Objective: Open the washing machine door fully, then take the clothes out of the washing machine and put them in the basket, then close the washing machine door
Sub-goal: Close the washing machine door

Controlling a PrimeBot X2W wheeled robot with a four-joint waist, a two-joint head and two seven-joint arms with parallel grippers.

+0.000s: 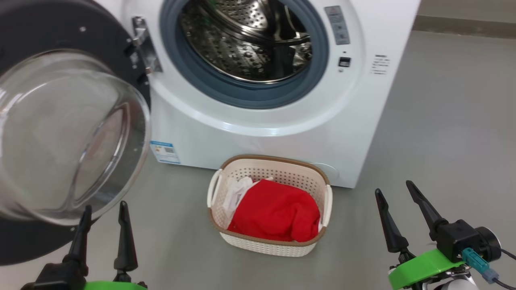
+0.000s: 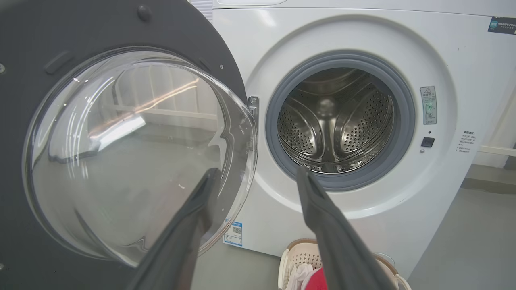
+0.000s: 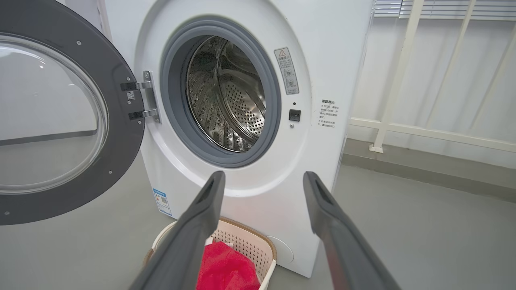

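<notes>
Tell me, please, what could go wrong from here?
1. The open left gripper hovers close to the washing machine door and its bulging glass; a push there may slip off the curve.
2. The basket of red clothes stands right before the washing machine; a sweeping move might knock it.

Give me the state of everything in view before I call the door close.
washing machine door, swung wide open.
drum, no clothes visible inside.
basket, upright on the floor before the washing machine.
clothes, piled in the basket.
left gripper, jaws open, empty.
right gripper, jaws open, empty.
</notes>
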